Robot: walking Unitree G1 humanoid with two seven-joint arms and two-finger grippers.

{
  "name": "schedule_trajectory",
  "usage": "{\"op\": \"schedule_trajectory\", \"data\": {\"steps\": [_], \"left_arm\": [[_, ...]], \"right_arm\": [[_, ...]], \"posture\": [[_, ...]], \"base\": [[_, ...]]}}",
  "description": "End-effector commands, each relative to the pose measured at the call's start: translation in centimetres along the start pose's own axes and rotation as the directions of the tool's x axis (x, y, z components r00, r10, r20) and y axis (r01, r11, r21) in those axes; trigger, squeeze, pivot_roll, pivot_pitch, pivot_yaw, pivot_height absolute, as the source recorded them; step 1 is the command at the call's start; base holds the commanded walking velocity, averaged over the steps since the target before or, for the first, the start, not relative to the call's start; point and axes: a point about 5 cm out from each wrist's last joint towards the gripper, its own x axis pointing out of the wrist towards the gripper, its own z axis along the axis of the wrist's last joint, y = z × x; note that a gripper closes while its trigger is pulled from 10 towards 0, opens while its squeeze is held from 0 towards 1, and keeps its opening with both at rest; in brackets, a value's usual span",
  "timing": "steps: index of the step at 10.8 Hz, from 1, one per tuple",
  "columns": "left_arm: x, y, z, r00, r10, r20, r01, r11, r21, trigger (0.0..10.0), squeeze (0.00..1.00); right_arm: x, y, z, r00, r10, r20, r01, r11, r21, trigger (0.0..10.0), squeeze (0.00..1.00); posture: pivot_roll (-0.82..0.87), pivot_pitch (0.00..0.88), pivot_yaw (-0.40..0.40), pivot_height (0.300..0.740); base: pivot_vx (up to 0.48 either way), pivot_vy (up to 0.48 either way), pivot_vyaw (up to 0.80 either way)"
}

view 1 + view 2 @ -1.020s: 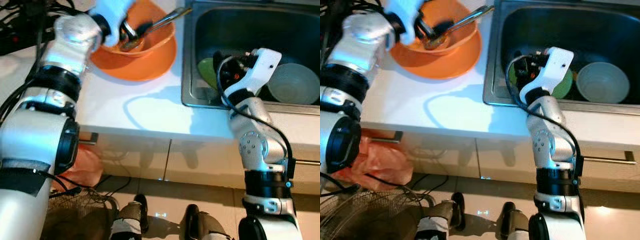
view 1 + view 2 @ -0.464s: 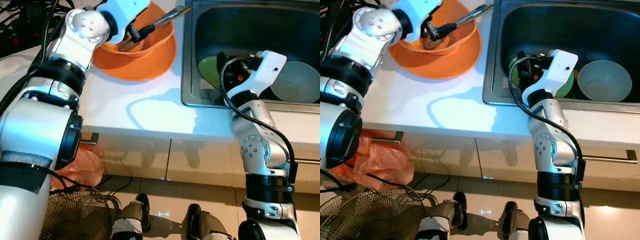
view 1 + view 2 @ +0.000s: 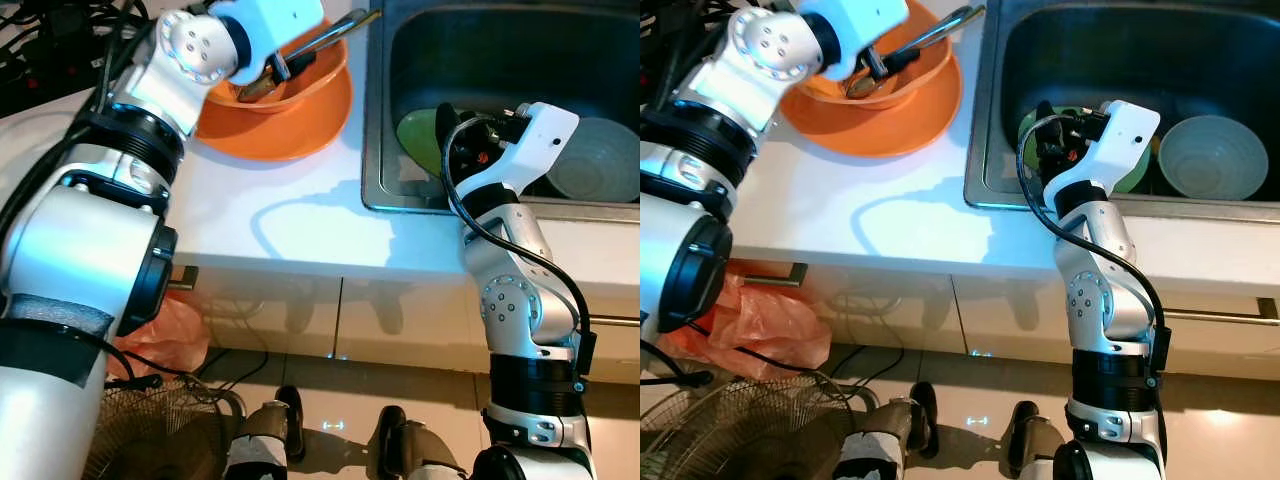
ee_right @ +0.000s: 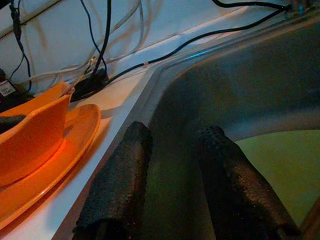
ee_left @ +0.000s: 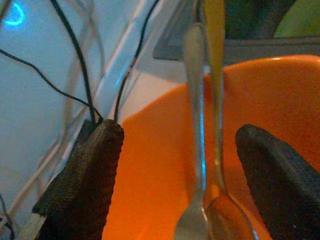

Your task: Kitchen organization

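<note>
Left claw sits inside the orange bowl, fingers spread wide apart, gripping nothing. Btwn the two pads lie a spoon & a fork, side by side, heads down in the bowl w/ handles running away from the claw, up over the far rim. Neither pad touches them. In the head views the handles stick out past the bowl rim toward the sink. Bowl stands on an orange plate, which rests on the white table. Beyond the bowl, past the claw, black & white cables trail along the wall.

Right claw hangs inside the steel sink, near its corner nearest the bowl, fingers slightly parted w/ a narrow gap, nothing btwn them. Just ahead of & beside its tips lies a green plate; can't tell if a finger touches it. Further along the sink from the claw sits a pale grey-green bowl, upright, well apart from the claw. In the right wrist view the orange bowl & plate show off to one side on the table, w/ cables behind.

Below the table: cabinet fronts w/ a metal handle, tiled floor, an orange plastic bag & a wire fan guard under the left arm.
</note>
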Motion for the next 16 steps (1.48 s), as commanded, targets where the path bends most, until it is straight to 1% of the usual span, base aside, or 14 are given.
{"op": "schedule_trajectory", "data": {"steps": [1,2,3,5,6,8,10,12,13,14,15,16], "left_arm": [[0.1,0.2,0.5,1.0,-0.028,-0.01,0.028,0.999,0.032,10.0,0.0],[0.1,0.0,0.4,0.999,-0.043,-0.022,0.044,0.998,0.047,10.0,0.0],[0.1,0.0,0.3,0.998,-0.038,-0.04,0.041,0.995,0.085,10.0,0.0],[0.4,-0.2,0.2,0.997,0.012,-0.082,0.003,0.982,0.188,10.0,0.0],[0.5,-0.4,0.2,0.995,0.028,-0.091,-0.008,0.977,0.213,10.0,0.0],[0.8,-0.8,0.3,0.995,0.043,-0.086,-0.024,0.977,0.213,10.0,0.0],[1.0,-1.2,0.1,0.994,0.07,-0.089,-0.053,0.982,0.18,10.0,0.0],[1.3,-2.0,-0.1,0.993,0.071,-0.097,-0.055,0.986,0.156,10.0,0.0],[1.5,-2.7,-0.3,0.992,0.073,-0.102,-0.057,0.988,0.145,10.0,0.0],[1.6,-2.9,-0.3,0.992,0.077,-0.102,-0.063,0.988,0.141,7.3,0.0],[1.6,-2.9,-0.3,0.992,0.08,-0.099,-0.066,0.988,0.137,0.0,0.0],[1.6,-2.9,-0.3,0.992,0.084,-0.097,-0.07,0.988,0.139,0.0,0.0]], "right_arm": [[-0.5,-0.3,-1.5,0.997,-0.021,-0.069,0.022,1.0,0.015,10.0,0.0],[-0.5,-0.4,-1.5,0.997,-0.022,-0.07,0.023,1.0,0.016,10.0,0.0],[-0.6,-0.4,-1.5,0.997,-0.023,-0.071,0.025,1.0,0.017,10.0,0.0],[-0.7,-0.4,-1.5,0.997,-0.024,-0.075,0.026,1.0,0.017,10.0,0.0],[-0.8,-0.3,-1.6,0.997,-0.025,-0.078,0.027,0.999,0.018,10.0,0.0],[-1.0,-0.2,-1.7,0.996,-0.026,-0.084,0.028,0.999,0.021,10.0,0.0],[-1.2,-0.1,-1.9,0.995,-0.03,-0.09,0.032,0.999,0.025,10.0,0.0],[-1.4,0.0,-2.1,0.995,-0.031,-0.097,0.034,0.999,0.03,10.0,0.0],[-1.4,0.1,-2.0,0.995,-0.031,-0.095,0.035,0.999,0.034,10.0,0.0],[-1.5,0.0,-2.0,0.995,-0.038,-0.095,0.041,0.999,0.033,10.0,0.0],[-1.5,-0.1,-2.0,0.995,-0.041,-0.095,0.044,0.999,0.031,10.0,0.0],[-1.4,-0.1,-2.0,0.995,-0.042,-0.094,0.045,0.999,0.031,10.0,0.0]], "posture": [[0.05,0.296,0.111,0.74],[0.06,0.298,0.111,0.74],[0.06,0.298,0.111,0.74],[0.05,0.302,0.109,0.74],[0.05,0.307,0.109,0.74],[0.05,0.315,0.11,0.74],[0.06,0.326,0.115,0.74],[0.05,0.329,0.12,0.74],[0.05,0.333,0.122,0.74],[0.05,0.335,0.123,0.74],[0.05,0.336,0.123,0.74],[0.05,0.334,0.12,0.74]], "base": [[0.0,0.0,0.0],[0.0,0.0,0.0],[0.0,0.0,0.0],[0.0,0.0,0.0],[0.0,0.0,0.0],[0.0,0.0,0.0],[0.0,0.0,0.0],[0.0,0.0,0.0],[0.0,0.0,0.0],[0.0,0.0,0.0],[0.0,0.0,0.0],[0.0,0.0,0.0]]}}
